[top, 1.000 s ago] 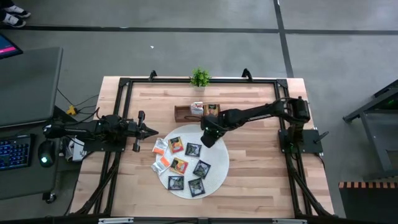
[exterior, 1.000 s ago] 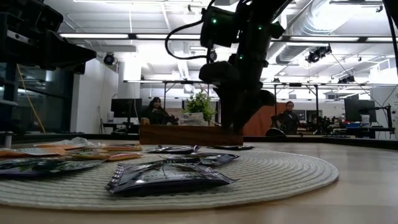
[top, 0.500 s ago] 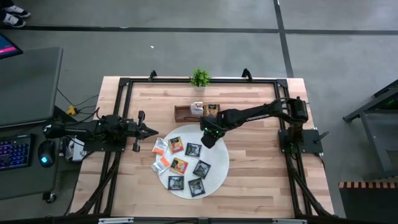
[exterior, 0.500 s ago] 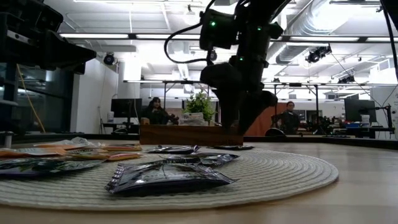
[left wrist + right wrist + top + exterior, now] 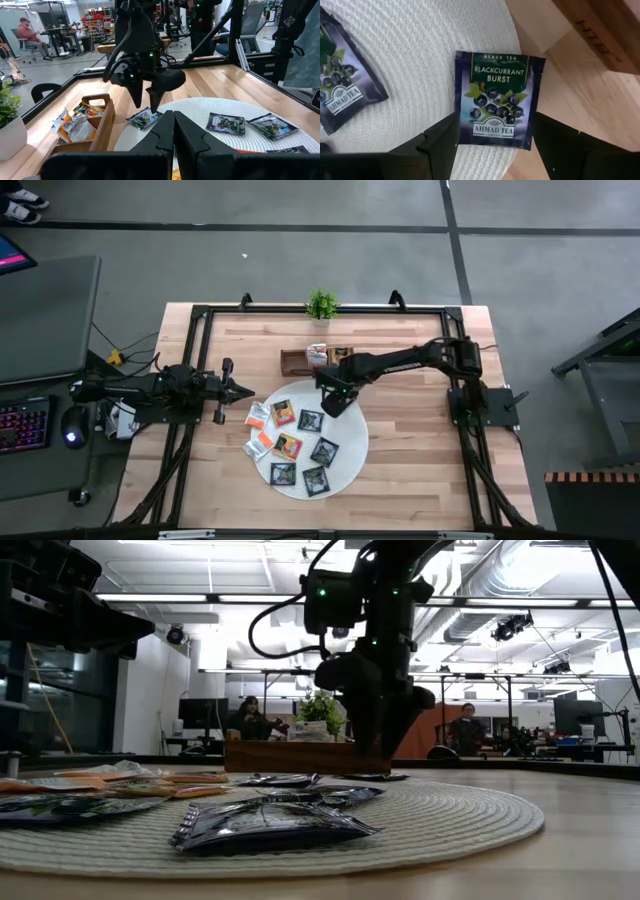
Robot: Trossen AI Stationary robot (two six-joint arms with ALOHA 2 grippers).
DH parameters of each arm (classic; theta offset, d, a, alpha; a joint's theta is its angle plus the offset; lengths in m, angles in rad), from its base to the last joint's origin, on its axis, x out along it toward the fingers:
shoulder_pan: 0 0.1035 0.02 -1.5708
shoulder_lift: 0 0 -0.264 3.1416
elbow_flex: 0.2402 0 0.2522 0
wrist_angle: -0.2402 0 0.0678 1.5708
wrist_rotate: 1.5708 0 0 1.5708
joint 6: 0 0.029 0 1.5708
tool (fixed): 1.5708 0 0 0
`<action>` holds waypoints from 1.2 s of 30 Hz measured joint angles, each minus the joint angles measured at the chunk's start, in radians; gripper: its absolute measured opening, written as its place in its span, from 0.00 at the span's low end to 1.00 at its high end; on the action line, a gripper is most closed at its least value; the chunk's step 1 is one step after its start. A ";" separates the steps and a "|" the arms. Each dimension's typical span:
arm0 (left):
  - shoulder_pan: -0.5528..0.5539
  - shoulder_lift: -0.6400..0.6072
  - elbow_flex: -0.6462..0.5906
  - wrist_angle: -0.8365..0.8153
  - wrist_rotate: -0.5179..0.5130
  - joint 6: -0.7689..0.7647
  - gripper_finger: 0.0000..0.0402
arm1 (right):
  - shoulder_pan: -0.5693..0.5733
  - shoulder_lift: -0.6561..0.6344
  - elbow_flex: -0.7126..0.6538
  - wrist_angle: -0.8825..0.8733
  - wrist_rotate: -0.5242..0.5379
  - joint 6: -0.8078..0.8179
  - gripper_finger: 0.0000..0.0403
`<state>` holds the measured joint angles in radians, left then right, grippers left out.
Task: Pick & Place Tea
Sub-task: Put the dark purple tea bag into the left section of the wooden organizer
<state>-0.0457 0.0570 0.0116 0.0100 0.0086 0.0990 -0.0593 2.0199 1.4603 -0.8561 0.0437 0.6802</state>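
I moved right gripper (image 5: 331,402) left, mid-frame; fingers now spread over black tea bag (image 5: 496,102), nothing grasped. Next, pinch. Left gripper (image 5: 240,391) clenched.

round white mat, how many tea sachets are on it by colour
Black square tea sachets: 5, one lying between the fingers of the open right gripper
Orange-yellow square sachets: 2
White sachets with orange marks, at the left edge of the round white woven mat: 2, close together
Total: 9
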 joint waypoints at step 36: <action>0.000 0.000 0.000 0.000 0.000 0.000 0.00 | 0.007 0.067 -0.001 0.016 -0.023 0.053 0.15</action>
<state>-0.0458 0.0570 0.0116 0.0098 0.0085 0.0990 -0.0528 2.0869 1.4593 -0.8402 0.0204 0.7330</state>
